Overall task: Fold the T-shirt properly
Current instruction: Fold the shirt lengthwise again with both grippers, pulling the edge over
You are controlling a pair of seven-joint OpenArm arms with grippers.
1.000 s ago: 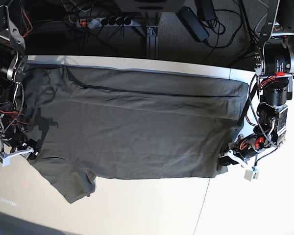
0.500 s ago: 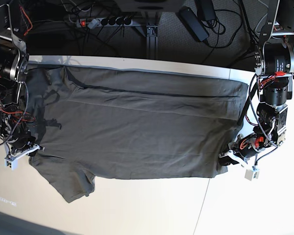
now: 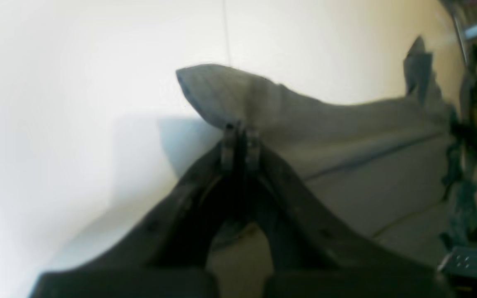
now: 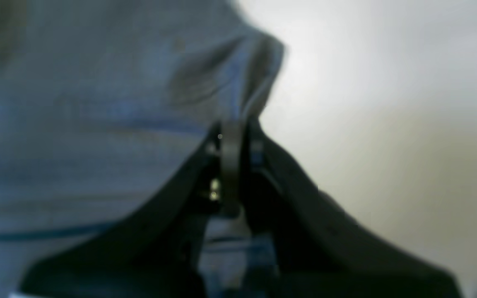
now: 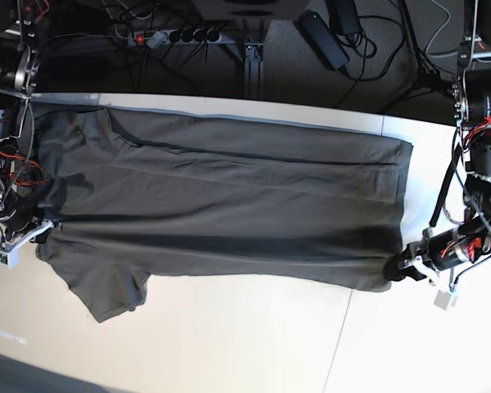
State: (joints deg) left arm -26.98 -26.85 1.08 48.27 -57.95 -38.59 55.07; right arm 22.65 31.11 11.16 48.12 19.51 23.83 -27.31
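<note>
The T-shirt [image 5: 229, 196] lies spread on the white table [image 5: 254, 344], long axis running arm to arm. At its near edge the right gripper [image 5: 34, 237] and left gripper [image 5: 403, 270] each pinch a corner, jaws closed on cloth, apparently lifted slightly; the far hem lies flat beyond.

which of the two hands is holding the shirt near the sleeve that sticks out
The right hand, on the base view's left: the T-shirt's protruding sleeve hangs just below it. The left hand pinches a sleeveless corner.

Dark olive-grey T-shirt [image 5: 229, 196], spread across table, near edge lifted
</note>
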